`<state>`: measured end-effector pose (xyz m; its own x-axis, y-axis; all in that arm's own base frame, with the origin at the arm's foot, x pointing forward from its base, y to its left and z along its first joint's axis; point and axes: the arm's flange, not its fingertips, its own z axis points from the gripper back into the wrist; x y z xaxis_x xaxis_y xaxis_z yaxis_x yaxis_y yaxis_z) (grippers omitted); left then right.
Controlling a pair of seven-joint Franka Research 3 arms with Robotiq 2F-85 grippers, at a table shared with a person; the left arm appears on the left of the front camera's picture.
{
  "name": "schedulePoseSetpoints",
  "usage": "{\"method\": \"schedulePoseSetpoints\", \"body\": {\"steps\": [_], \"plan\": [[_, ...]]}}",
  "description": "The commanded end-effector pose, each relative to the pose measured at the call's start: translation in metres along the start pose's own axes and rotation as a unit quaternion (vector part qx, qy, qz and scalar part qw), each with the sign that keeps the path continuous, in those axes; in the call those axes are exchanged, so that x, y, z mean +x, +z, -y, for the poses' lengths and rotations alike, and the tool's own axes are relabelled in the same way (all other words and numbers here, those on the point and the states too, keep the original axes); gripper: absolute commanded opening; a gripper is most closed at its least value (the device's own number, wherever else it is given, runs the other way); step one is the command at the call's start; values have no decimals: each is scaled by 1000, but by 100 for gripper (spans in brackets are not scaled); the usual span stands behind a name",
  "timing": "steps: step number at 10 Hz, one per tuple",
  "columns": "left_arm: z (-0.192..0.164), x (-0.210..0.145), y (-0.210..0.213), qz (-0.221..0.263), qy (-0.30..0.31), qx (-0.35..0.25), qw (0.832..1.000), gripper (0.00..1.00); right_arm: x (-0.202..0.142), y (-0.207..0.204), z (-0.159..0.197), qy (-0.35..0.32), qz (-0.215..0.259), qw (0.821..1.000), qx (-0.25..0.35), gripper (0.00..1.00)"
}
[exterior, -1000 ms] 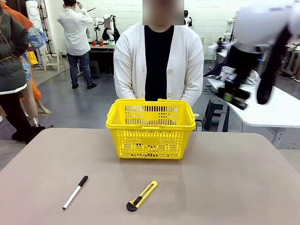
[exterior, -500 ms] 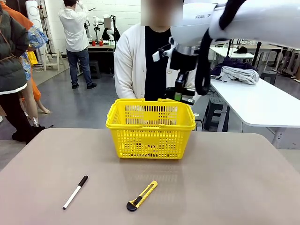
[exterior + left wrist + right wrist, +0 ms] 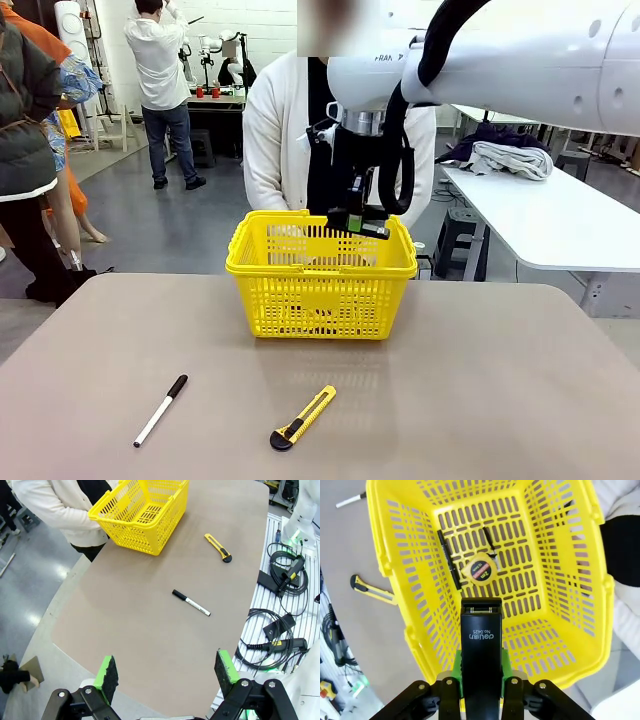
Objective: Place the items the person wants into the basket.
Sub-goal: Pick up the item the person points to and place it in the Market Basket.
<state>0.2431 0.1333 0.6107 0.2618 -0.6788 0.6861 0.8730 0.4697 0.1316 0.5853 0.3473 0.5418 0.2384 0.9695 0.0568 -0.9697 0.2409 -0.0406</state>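
Observation:
In the front view my right gripper (image 3: 358,218) hangs just above the far rim of the yellow basket (image 3: 320,290), shut on the black stapler (image 3: 350,215). Seen from the right wrist, the stapler (image 3: 481,640) sits between the green pads of that gripper (image 3: 481,667), over the basket's open top (image 3: 395,555). A slim black pen (image 3: 449,560) and a yellow-and-black tape measure (image 3: 481,570) lie on the basket floor. The person (image 3: 275,140) stands behind the basket. My left gripper (image 3: 166,670) is open and holds nothing, high over the table's near corner.
A white marker with a black cap (image 3: 160,410) lies at the front left of the table. The yellow utility knife (image 3: 302,417) lies near the front middle. In the left wrist view, cables and boxes (image 3: 282,575) lie beside the table edge.
My right arm has swung in from the right and come down over the basket, carrying the stapler. The marker, the knife and the basket have not moved.

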Motion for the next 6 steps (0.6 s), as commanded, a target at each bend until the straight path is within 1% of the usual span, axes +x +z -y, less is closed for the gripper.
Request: {"method": "schedulePoseSetpoints", "body": {"steps": [1, 6], "plan": [[0, 1, -1, -6, 7, 4, 1000, 100, -1, 9, -2, -4, 3, 1000, -6, 33], [0, 1, -1, -6, 7, 4, 1000, 100, -1, 9, -2, -4, 3, 1000, -6, 33]]}}
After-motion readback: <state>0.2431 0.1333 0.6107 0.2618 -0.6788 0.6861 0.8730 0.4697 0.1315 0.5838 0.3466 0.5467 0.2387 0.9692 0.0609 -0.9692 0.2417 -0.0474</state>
